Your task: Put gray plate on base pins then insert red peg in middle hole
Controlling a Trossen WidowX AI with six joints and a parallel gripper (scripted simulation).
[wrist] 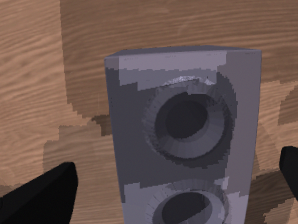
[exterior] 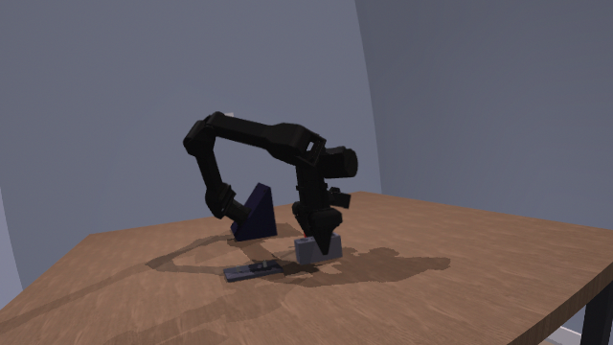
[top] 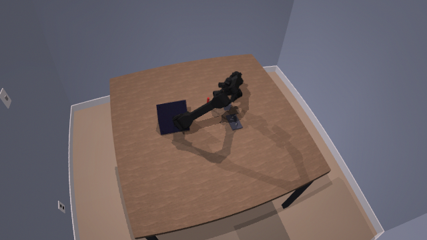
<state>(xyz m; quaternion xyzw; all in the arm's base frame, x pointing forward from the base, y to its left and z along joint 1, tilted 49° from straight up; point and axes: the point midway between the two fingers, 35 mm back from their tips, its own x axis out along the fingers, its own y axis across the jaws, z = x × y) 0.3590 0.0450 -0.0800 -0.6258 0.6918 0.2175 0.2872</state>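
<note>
The gray plate (wrist: 129, 123) (exterior: 306, 250) (top: 228, 108) stands on the table, its long top face with round holes filling the wrist view. My gripper (wrist: 182, 165) (exterior: 325, 245) is open and empty, pointing straight down, with a black finger on each side of the plate and not touching it. The base (exterior: 253, 271) (top: 235, 124), a flat dark slab with two small pins, lies on the table just beside the plate. The red peg (top: 207, 99) (exterior: 305, 235) stands upright behind the plate, mostly hidden by the arm.
The arm's dark blue wedge mount (exterior: 256, 216) (top: 170, 115) stands behind the parts. The wooden table (top: 200, 173) (exterior: 431, 278) stretches wide around them, with its edges far from the parts.
</note>
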